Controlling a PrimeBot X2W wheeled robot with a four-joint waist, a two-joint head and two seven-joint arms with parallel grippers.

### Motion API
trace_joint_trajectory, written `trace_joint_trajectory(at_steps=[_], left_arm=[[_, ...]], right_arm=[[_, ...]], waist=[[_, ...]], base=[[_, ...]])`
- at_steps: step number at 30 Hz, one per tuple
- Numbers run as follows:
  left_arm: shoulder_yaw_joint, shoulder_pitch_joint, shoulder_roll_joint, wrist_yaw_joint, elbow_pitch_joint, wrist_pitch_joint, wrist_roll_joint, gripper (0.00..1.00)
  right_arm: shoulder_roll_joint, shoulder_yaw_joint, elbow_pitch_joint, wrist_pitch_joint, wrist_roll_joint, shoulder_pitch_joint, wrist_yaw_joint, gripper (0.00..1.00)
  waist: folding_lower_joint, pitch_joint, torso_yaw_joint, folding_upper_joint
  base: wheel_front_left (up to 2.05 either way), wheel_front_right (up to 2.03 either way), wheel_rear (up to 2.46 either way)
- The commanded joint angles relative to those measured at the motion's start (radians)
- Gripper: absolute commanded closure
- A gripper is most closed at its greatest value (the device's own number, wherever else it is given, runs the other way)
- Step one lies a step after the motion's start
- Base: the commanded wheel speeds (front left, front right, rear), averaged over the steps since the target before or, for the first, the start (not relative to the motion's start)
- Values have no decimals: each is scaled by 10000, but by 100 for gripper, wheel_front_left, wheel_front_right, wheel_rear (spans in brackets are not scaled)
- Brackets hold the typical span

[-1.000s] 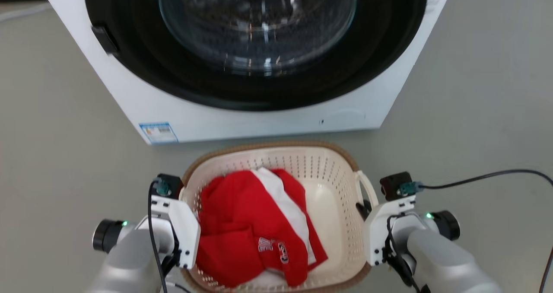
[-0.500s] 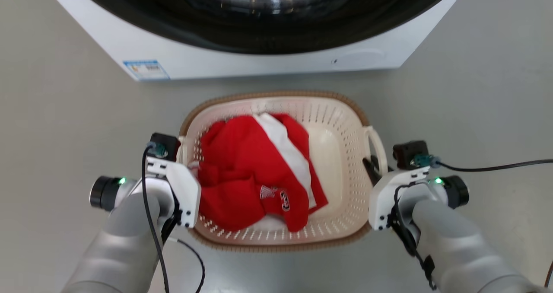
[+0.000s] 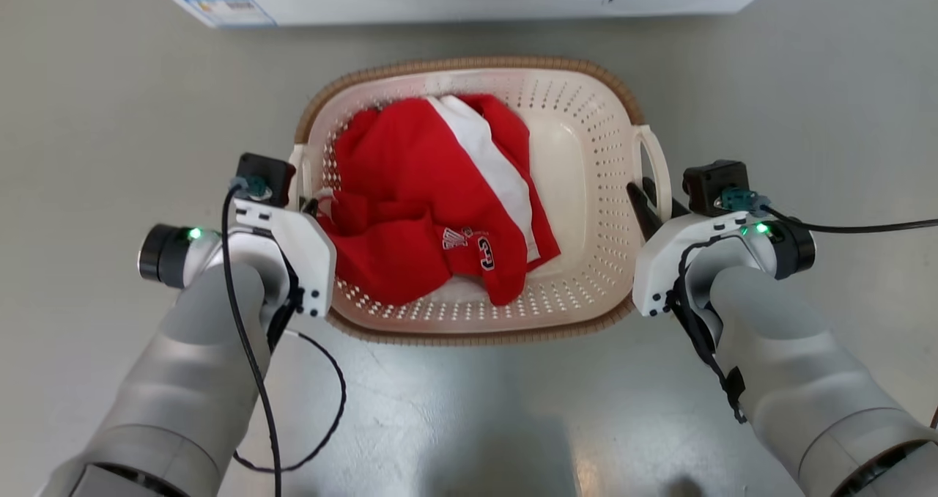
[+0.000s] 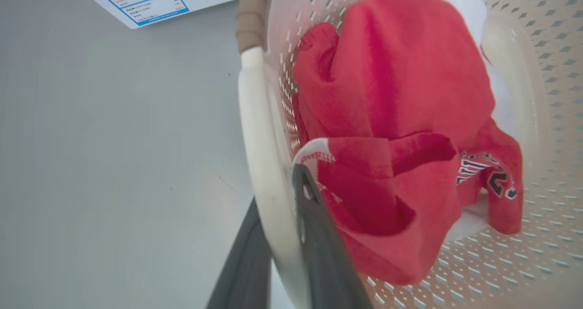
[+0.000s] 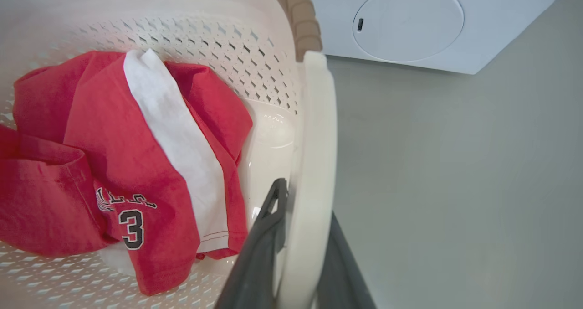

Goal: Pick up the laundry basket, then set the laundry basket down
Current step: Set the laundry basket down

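Left forearm (image 3: 187,387) & right forearm (image 3: 795,365): smooth grey, white wrist shells (image 3: 300,251) w/ small black screws, green LEDs (image 3: 194,233), black cables (image 3: 249,365) — 2 dark grey tapered fingers (image 4: 319,254) each.

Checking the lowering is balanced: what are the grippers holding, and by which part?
The laundry basket, by its loop side handles: the left gripper is shut on the left handle, the right gripper on the right handle.

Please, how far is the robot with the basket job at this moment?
Done: the left hand grips the left handle of the basket, the right hand the right handle; a red shirt lies inside. In hand: the setting down; whether the basket is already on the floor cannot be told. Left: letting go of the handles.
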Motion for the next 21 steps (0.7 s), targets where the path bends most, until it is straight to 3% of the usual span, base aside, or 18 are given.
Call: trace_joint_trajectory(at_steps=[1, 14, 21], left_arm=[[82, -274, 657, 158, -11, -114, 79, 100], [38, -1085, 1014, -14, 32, -697, 14, 100], [43, -1350, 933, 78, 53, -898, -73, 100]], right_arm=[[42, 80, -53, -173, -218, 110, 77, 100], [42, -1174, -676, -180, -1525, -19, 77, 100], [42, -2029, -977, -180, -2321, 41, 77, 100]], waist=[[0, 299, 14, 0], [0, 1288, -46, 0], [0, 1609, -4, 0]], base=[[0, 0, 0], [0, 0, 0], [0, 0, 0]])
